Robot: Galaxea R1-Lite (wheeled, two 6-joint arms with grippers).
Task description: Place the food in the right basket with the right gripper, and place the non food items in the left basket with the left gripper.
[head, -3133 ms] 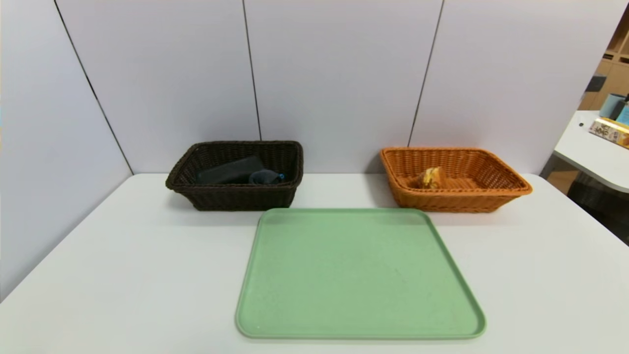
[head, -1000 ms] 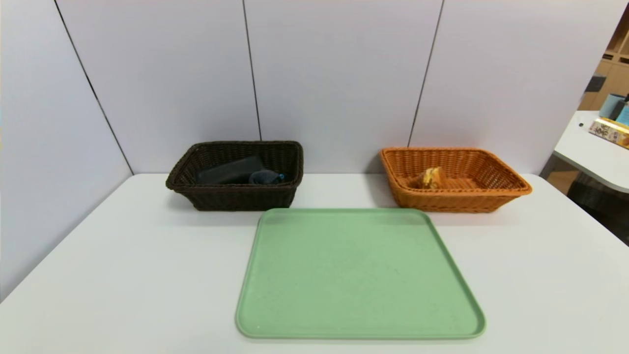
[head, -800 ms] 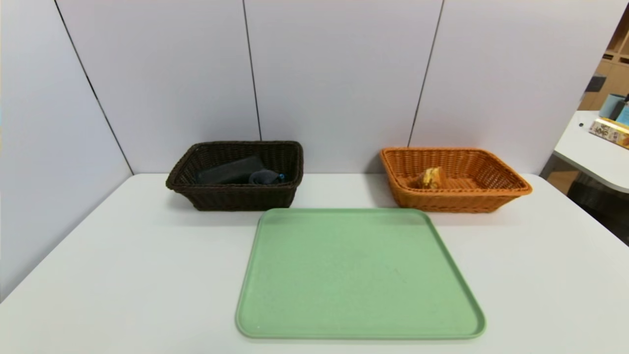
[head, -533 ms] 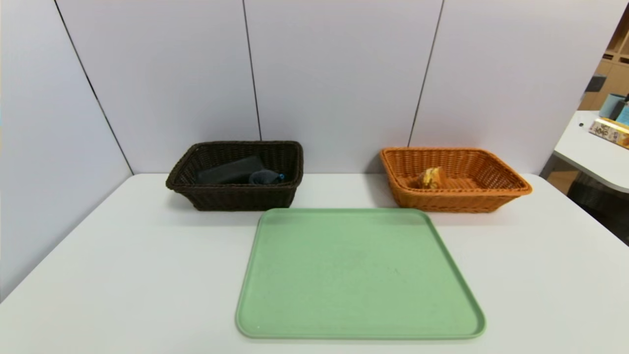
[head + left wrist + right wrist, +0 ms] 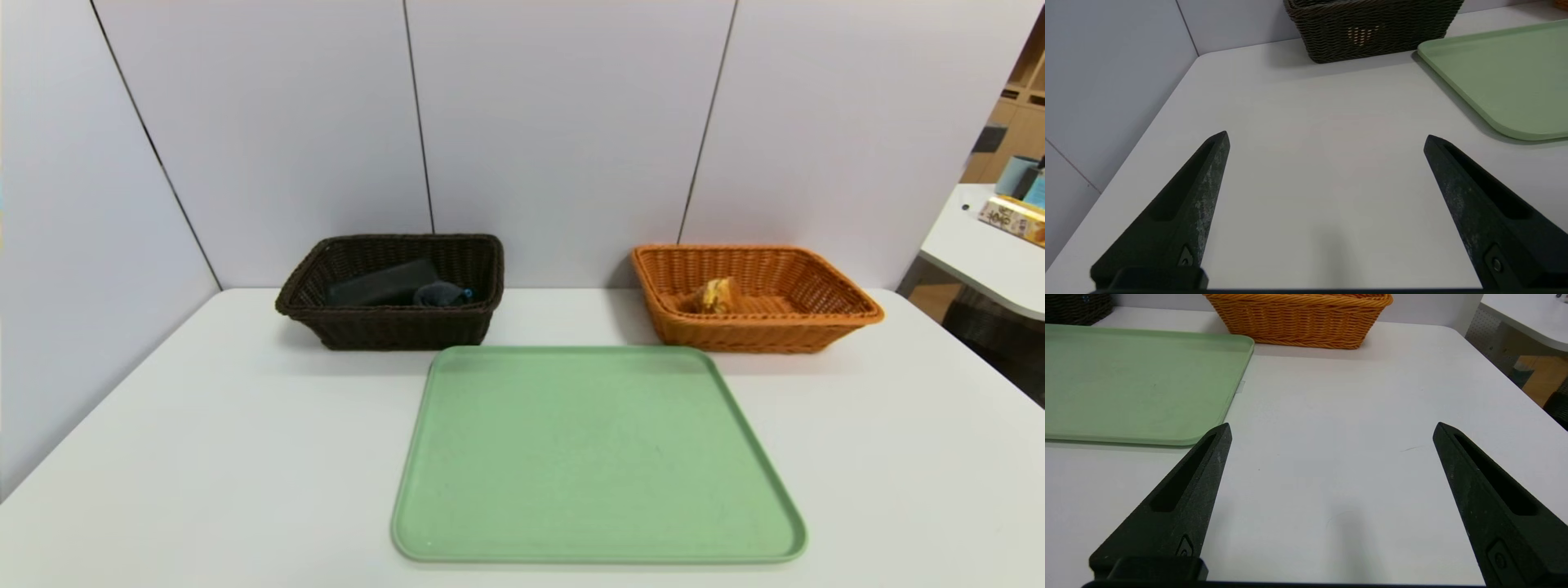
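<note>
The dark brown left basket stands at the back left and holds a flat black item and a dark rounded item with a blue tip. The orange right basket at the back right holds a yellowish food piece. Between them lies a bare green tray. Neither arm shows in the head view. My left gripper hovers open over the white table left of the tray, nothing between its fingers. My right gripper hovers open over the table right of the tray, also holding nothing.
Grey partition walls close off the back and left of the white table. A second white table with a box and cups stands beyond the right edge. The left basket and right basket lie ahead of each wrist camera.
</note>
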